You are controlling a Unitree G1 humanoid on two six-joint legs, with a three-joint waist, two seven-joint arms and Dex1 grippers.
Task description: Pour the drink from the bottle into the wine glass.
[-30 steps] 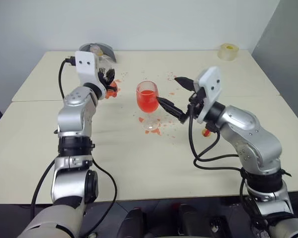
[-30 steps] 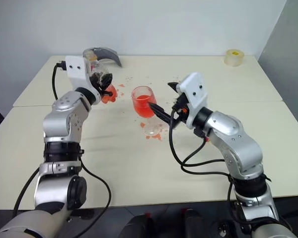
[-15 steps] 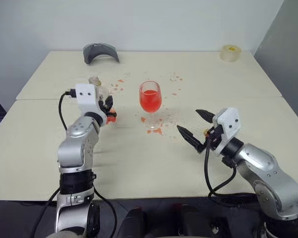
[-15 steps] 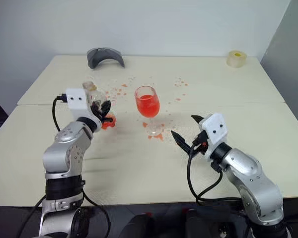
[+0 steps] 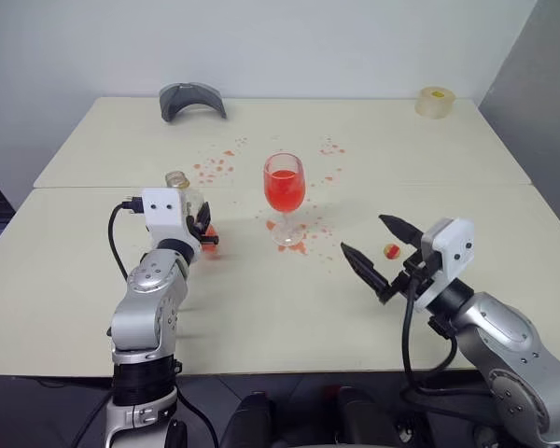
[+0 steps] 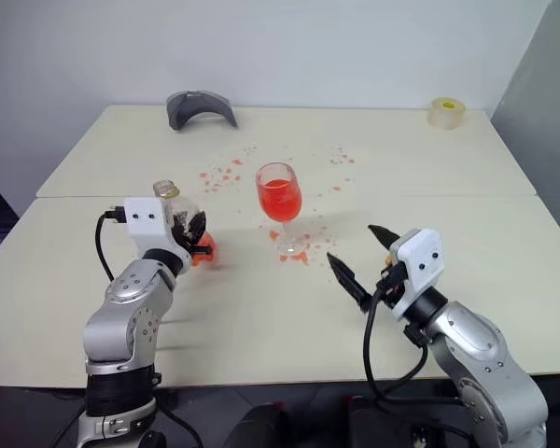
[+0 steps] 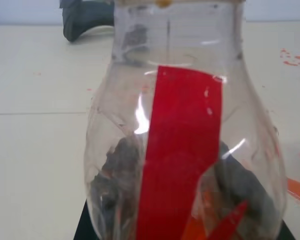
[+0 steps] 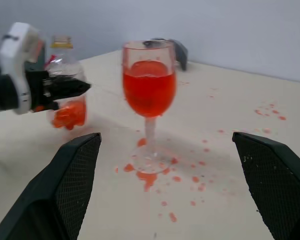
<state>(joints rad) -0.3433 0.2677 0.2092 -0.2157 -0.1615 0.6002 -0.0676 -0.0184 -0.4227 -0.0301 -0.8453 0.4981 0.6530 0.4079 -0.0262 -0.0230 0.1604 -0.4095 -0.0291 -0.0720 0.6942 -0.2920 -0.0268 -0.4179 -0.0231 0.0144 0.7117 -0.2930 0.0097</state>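
- No brand or legible writing is visible; the bottle (image 7: 182,150) carries a plain red strip, seen close in the left wrist view.
- The left claw (image 5: 203,235) is clenched on the bottle, which stands upright, uncapped, left of the wine glass (image 5: 285,197).
- The wine glass stands on the tabletop (image 5: 261,308), its bowl holding the drink (image 8: 149,93); red splashes (image 5: 303,245) ring its foot.
- The right claw (image 5: 383,250) is released, its fingers spread, right of the wine glass and apart from it.
- A small orange-and-yellow cap (image 5: 390,250) lies between those fingers in the left eye view.
- Beyond the wine glass: a grey curved object (image 5: 192,98) and a tape roll (image 5: 434,101).
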